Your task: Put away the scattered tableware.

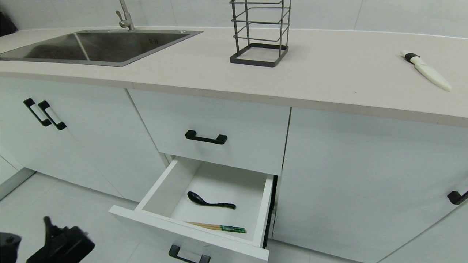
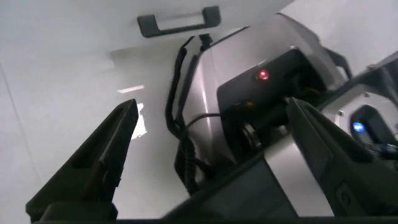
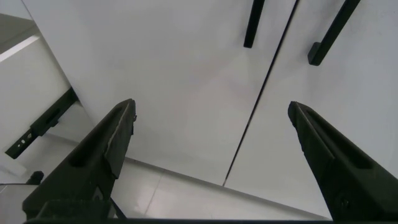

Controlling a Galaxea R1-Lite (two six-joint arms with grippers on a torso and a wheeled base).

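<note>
Resting in the open drawer, black spoon with green-tipped chopsticks nearer its front, white knife up on the surface (far right end), left claw spread wide, empty, right claw likewise.

Observed: the left gripper has its jaws spread wide, with nothing between the fingers. The left arm sits low, at the lower left corner of the head view. The right gripper is likewise spread wide and empty, its dark tapered fingers level with each other.
</note>
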